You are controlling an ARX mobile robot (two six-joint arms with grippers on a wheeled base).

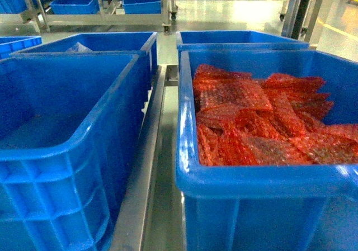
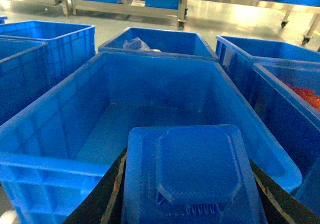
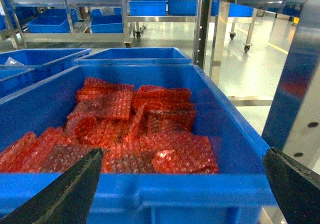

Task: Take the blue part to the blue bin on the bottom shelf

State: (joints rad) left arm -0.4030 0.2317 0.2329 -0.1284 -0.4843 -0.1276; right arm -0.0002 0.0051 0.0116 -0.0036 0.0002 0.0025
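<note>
Floor (image 1: 224, 16): glossy, pale, upper frame.
Racks (image 3: 65, 34): steel, blue bins.
Left hand (image 2: 192, 184): clamped on blue part (image 2: 192, 169).
Right hand (image 3: 180, 194): spread wide, holding nothing.

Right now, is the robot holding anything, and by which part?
Yes: the left tool holds a flat blue part by its near end, above an empty blue bin. The right tool is open and empty.
</note>
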